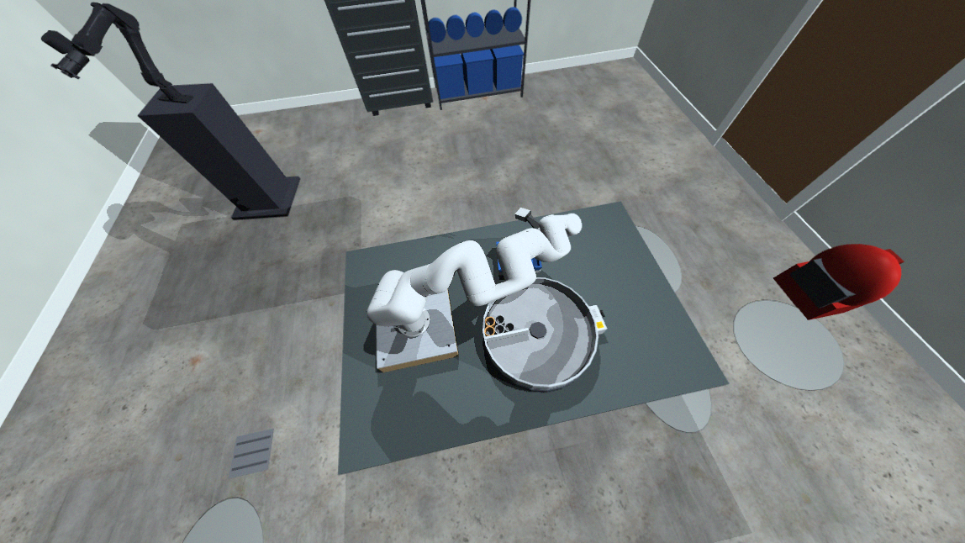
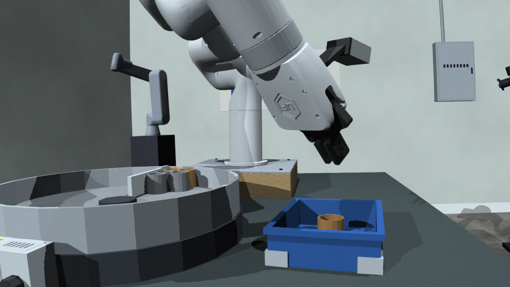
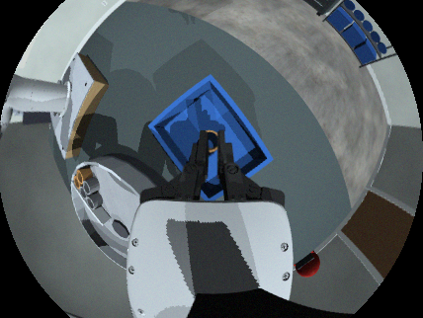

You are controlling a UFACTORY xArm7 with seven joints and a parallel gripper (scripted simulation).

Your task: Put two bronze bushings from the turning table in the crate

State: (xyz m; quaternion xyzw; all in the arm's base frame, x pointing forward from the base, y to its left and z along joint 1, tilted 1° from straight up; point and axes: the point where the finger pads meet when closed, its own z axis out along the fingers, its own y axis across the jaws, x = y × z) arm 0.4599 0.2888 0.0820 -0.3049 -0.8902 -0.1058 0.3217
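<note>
Nearest, the crate held one bronze bushing, upright; by my judgement the count was half done. A second bushing released too high or directly over it could have knocked it over or started it rolling, and ending before both had settled would have broken the rule.

Above the crate, the end effector stood narrow, with nothing between its fingers. Descending on that line could have brought the tips down on the bushing already delivered; the ring lay beneath them in the wrist view.

Beyond, on the turning table, two more bronze bushings sat crowded beside grey bushings. Only one was needed. Opening the fingers too wide there risked jostling a neighbour or catching a grey one, and any turning of the table could have spoiled the aim. Taking both would have overfilled the order.
</note>
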